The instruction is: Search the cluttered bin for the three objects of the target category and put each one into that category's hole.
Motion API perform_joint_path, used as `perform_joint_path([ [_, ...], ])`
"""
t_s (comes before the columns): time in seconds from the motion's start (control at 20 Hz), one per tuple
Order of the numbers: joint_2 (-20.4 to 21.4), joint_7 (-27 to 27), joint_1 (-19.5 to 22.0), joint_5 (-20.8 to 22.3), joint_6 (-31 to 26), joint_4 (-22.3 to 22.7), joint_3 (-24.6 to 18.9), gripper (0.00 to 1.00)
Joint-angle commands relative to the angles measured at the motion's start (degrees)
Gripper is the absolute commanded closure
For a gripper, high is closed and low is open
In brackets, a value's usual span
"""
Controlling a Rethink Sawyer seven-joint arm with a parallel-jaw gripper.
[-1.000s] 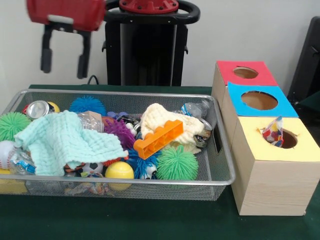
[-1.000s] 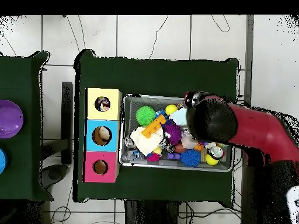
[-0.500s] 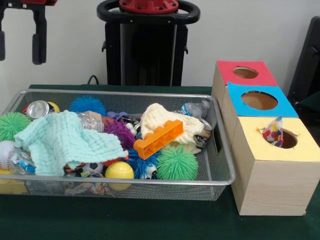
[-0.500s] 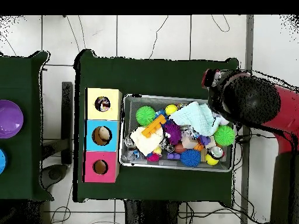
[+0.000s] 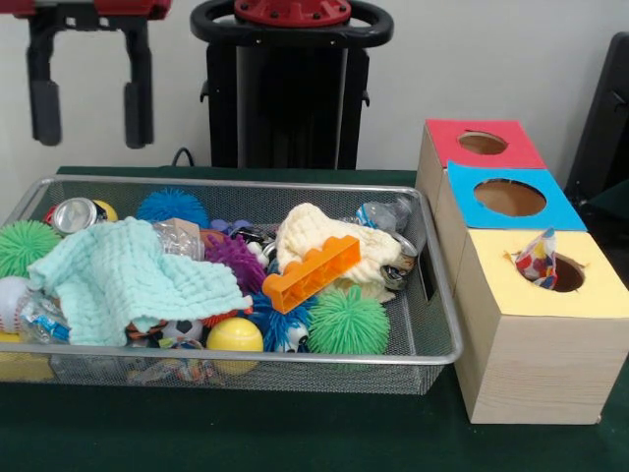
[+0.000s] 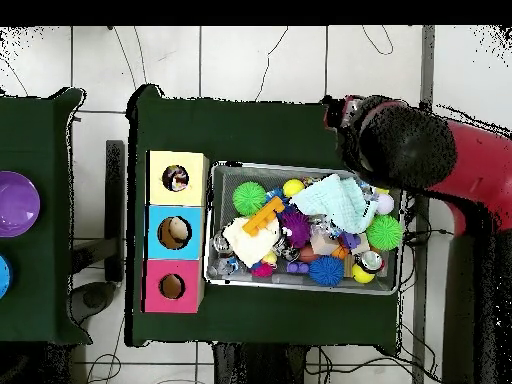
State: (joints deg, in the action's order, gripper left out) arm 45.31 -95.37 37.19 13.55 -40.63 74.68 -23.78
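One printed rag [image 5: 538, 259] sits in the yellow-faced hole [image 5: 563, 273], poking up from its rim; we see no other printed rag clearly among the clutter. Our gripper [image 5: 85, 103] hangs high up, out past the front long side of the wire mesh bin [image 5: 432, 295], fingers [image 5: 138, 103] spread wide and holding nothing. Inside lie a mint-green cloth [image 5: 128, 280], a cream cloth [image 5: 329, 241] and an orange brick [image 5: 312, 273]

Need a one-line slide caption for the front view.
Open gripper hangs empty in front of the cluttered wire bin; one printed rag sits in the yellow-faced hole.
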Motion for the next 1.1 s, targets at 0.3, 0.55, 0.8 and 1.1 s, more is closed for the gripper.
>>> perform_joint_path([
  [0.3,-5.88,6.8,-3.21,2.45,-8.43,0.15,-2.12,0.0],
  [0.55,-5.6,6.45,-3.78,2.3,-8.23,2.14,-1.89,0.0],
  [0.8,-4.33,5.57,-4.67,2.88,-8.78,4.03,-0.51,0.0],
  [1.1,-3.77,1.19,-6.34,3.63,-5.09,7.47,1.69,0.0],
])
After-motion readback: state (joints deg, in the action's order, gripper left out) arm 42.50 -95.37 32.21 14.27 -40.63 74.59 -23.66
